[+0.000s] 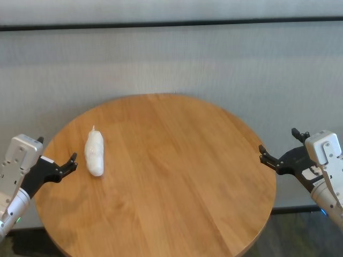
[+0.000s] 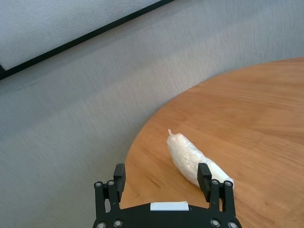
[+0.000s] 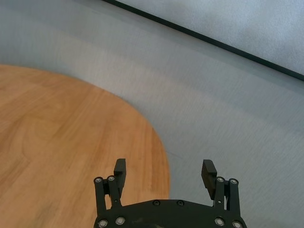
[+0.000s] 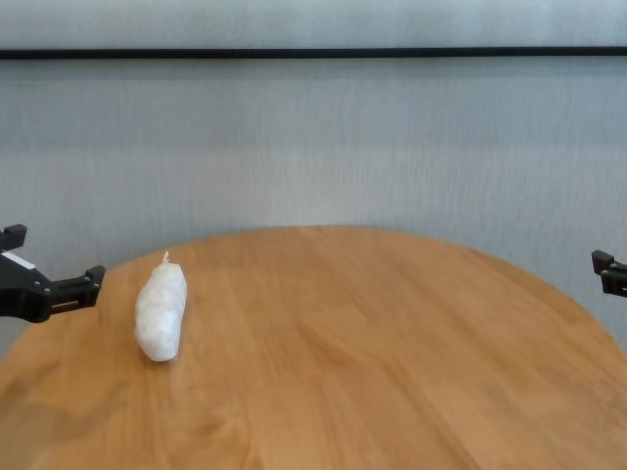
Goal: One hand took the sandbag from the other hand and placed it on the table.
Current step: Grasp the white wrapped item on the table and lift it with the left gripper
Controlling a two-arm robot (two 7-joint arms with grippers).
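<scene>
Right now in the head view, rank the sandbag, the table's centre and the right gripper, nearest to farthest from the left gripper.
1. Sandbag: lying on the table just beside the left gripper, apart from it.
2. Table centre: mid-view.
3. Right gripper: at the opposite table edge, fingers open.

One sandbag (image 1: 94,153), one round table (image 1: 177,176), two grippers: left gripper (image 1: 68,163), right gripper (image 1: 265,155).
</scene>
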